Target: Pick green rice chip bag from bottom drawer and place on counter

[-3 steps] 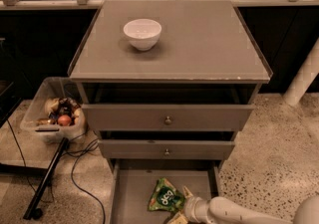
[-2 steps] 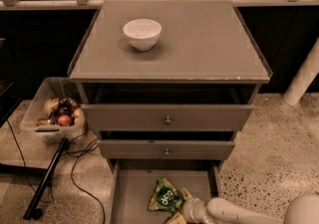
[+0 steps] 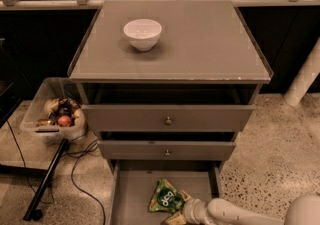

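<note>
The green rice chip bag (image 3: 166,198) lay in the bottom drawer (image 3: 131,191), just beside the gripper (image 3: 174,217), whose hold could not be told.

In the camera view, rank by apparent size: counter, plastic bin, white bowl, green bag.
1. counter
2. plastic bin
3. white bowl and green bag: look alike.
The gripper is beside the bag, in the drawer.

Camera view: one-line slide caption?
Gripper at the crinkled green rice chip bag in the open grey bottom drawer; white bowl on the grey-brown counter.

1 white bowl (image 3: 142,33) and 1 cluttered clear bin (image 3: 52,119) stand well apart.
</note>
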